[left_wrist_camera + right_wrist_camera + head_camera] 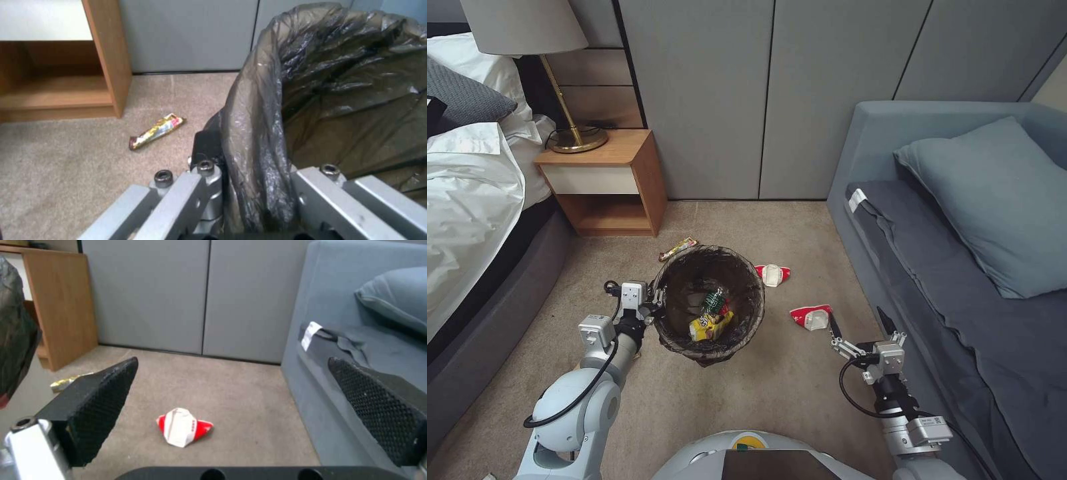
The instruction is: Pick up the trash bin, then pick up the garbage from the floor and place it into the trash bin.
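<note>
The left gripper (656, 298) is clamping the bag-lined rim of the trash bin (710, 303), holding it off the carpet with a yellow wrapper and bottle already inside; the right gripper (860, 322) is hovering with fingers spread wide and empty; the nearer crushed cup (812, 316) is lying just ahead and slightly bin-side of it, so the right arm looks best placed; another cup (772, 274) and a candy wrapper (678, 249) are waiting beyond.

left claw (657, 301): closed, arm reaching forward | right claw (860, 325): fingers spread wide, arm low
</note>
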Available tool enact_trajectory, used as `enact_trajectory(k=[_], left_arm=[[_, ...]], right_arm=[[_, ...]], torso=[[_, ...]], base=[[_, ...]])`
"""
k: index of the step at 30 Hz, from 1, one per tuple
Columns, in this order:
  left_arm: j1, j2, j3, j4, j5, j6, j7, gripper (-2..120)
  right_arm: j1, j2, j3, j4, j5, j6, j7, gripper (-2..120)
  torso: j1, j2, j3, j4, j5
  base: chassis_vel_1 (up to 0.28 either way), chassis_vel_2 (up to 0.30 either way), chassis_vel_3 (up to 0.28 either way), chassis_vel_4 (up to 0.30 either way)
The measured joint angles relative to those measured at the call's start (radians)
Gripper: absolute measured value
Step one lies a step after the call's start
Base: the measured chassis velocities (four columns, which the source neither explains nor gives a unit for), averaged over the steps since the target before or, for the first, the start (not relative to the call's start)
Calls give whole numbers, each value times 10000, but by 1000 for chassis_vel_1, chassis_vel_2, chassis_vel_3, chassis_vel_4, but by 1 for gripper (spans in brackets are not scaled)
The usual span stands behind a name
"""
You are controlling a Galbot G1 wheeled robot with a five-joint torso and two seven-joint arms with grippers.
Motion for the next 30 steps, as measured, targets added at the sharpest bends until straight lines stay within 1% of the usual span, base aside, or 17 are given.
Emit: enact_trajectory(k=[14, 22, 26, 29, 30], left_arm=[[7, -13, 8, -39, 1, -9, -3, 7], [42, -14, -67, -107, -52, -11, -7, 7], [58, -17, -68, -175, -80, -11, -9, 7], [90, -7, -92, -244, -122, -10, -10, 7], [90, -7, -92, -244, -122, -10, -10, 7]], right_arm=[[-43, -44, 56, -134, -15, 62, -20, 100], [118, -45, 12, -266, 136, -41, -114, 100], [428, -112, 169, -357, 268, -405, -363, 100], [1115, -431, 505, -595, 474, -1120, -696, 100], [1115, -431, 505, -595, 474, -1120, -696, 100]], torso=[[0, 0, 0, 0, 0], [0, 0, 0, -1, 0], [0, 0, 0, -1, 0], [0, 0, 0, -1, 1], [0, 0, 0, -1, 1]], base=[[-93, 83, 82, -82], [-30, 21, 19, -21], [0, 0, 0, 0], [0, 0, 0, 0], [0, 0, 0, 0]])
